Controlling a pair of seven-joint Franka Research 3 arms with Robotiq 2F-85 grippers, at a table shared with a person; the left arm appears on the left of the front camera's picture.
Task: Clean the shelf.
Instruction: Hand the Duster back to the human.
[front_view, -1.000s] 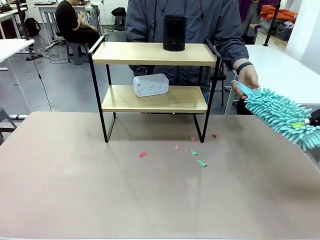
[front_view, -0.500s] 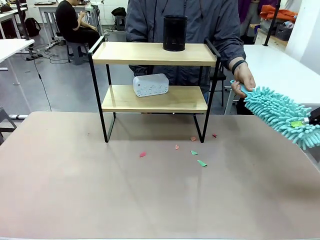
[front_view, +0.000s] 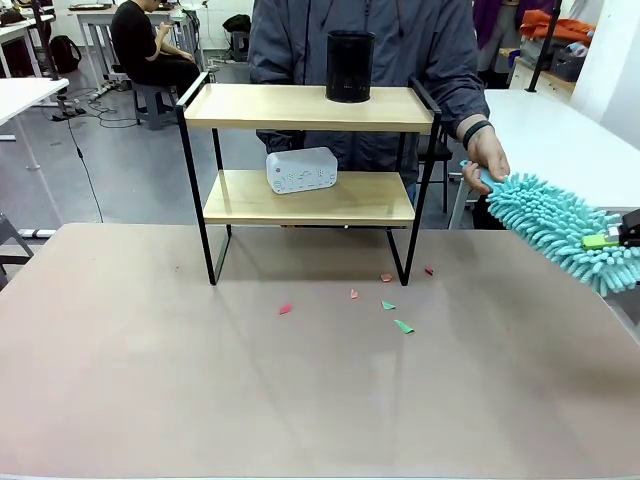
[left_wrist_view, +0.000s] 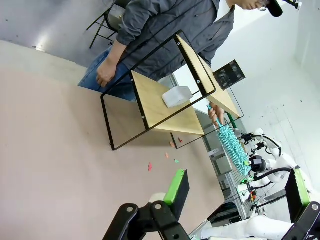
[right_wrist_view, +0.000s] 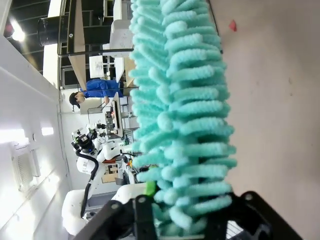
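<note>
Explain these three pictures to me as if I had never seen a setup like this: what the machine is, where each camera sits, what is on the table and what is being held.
Two robot arms share a table with a person. One picture looks across the table from between the arms. The other two come from cameras on the wrists, so they look tilted. On the table stands a small two-tier wooden shelf with a black metal frame. A black mesh cup sits on its top board and a white box on the lower one. Small red and green paper scraps lie in front. The person's hand holds one end of a fluffy turquoise duster; the right tool, at the picture's right edge, has its green pads around the other end. The left tool is open and empty.
</note>
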